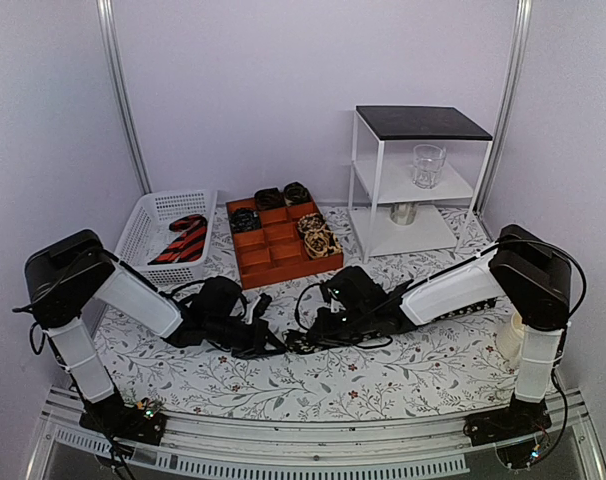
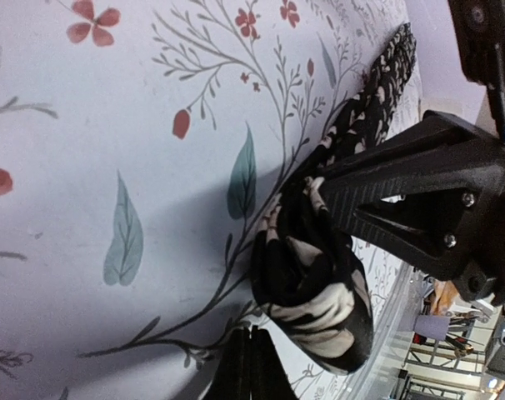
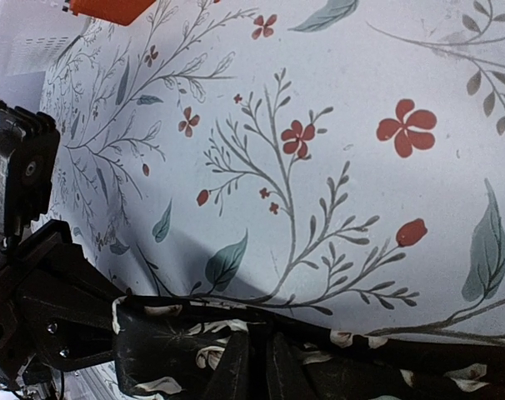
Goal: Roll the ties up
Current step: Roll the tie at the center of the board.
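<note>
1. We see the tie [image 2: 311, 283] lying mid-table [image 1: 403, 370], with its end bunched between both arms.
2. We read the right gripper [image 3: 254, 367] as pinched onto the tie.
3. The left gripper [image 2: 251, 371] has its fingers together beside the bunch; we can't tell if it grips fabric.

Left pincer [image 1: 276, 347] and right pincer [image 1: 299, 343] sit nose to nose at dead centre, the tie [image 2: 311, 275] bunched between them, so there's no way through there. The orange tray [image 1: 273, 270] blocks twelve o'clock, the white basket [image 1: 133, 235] ten, the shelf unit [image 1: 378, 185] two. Bare worktop [image 1: 333, 385] lies wide open along six o'clock and out toward four.
</note>
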